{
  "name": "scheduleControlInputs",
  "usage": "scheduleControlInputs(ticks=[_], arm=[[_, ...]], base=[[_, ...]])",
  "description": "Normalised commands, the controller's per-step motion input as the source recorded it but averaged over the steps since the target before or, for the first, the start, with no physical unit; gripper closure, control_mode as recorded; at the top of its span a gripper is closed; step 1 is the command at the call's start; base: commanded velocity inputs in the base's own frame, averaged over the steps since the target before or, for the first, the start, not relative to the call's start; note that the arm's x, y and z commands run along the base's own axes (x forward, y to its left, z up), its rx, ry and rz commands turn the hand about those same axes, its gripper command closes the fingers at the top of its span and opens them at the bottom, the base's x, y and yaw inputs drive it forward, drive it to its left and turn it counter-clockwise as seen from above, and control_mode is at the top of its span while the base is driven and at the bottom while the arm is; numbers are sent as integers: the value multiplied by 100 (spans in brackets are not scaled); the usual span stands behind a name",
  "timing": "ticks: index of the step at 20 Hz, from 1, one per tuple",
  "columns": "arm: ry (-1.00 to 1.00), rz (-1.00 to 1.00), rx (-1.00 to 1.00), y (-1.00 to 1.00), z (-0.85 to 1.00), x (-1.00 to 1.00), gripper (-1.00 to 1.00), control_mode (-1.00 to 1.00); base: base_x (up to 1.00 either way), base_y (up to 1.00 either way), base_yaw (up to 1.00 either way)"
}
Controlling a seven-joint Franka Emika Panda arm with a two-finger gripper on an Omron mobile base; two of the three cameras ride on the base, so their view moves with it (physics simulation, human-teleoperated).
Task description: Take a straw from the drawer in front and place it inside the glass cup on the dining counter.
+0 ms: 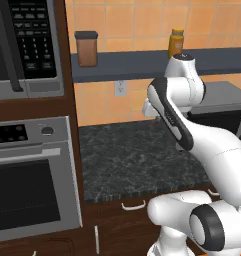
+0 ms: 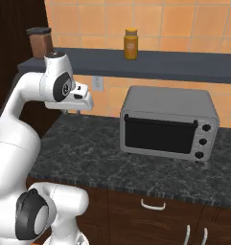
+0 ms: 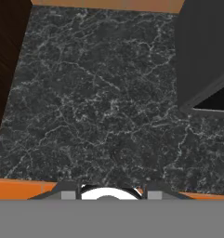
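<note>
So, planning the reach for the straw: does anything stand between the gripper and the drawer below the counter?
The closed drawer sits under the dark granite counter, whose slab lies between it and the raised hand; a toaster oven stands to the right.

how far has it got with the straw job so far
Nothing looks done yet. The drawer below the dark granite counter is closed, its curved handle flush to the front, and no straw is out. In hand: the arm is folded above that counter beside the toaster oven, with the gripper looking down at bare granite and carrying nothing. Left: open the drawer, pick a straw, and take it to the glass cup.
</note>
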Motion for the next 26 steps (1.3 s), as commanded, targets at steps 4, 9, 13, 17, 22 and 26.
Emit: scheduleControlInputs(ticks=[4,9,13,17,22,26], arm=[[0,0,0,0,0,0,-100,100],[0,0,0,0,0,0,-100,100],[0,0,0,0,0,0,-100,100],[0,0,0,0,0,0,-100,100],[0,0,0,0,0,0,-100,100],[0,0,0,0,0,0,-100,100]], base=[[-26,0,0],[-51,-3,27],[-26,-26,48],[-12,-41,51],[-16,-60,56],[-36,-60,61]])
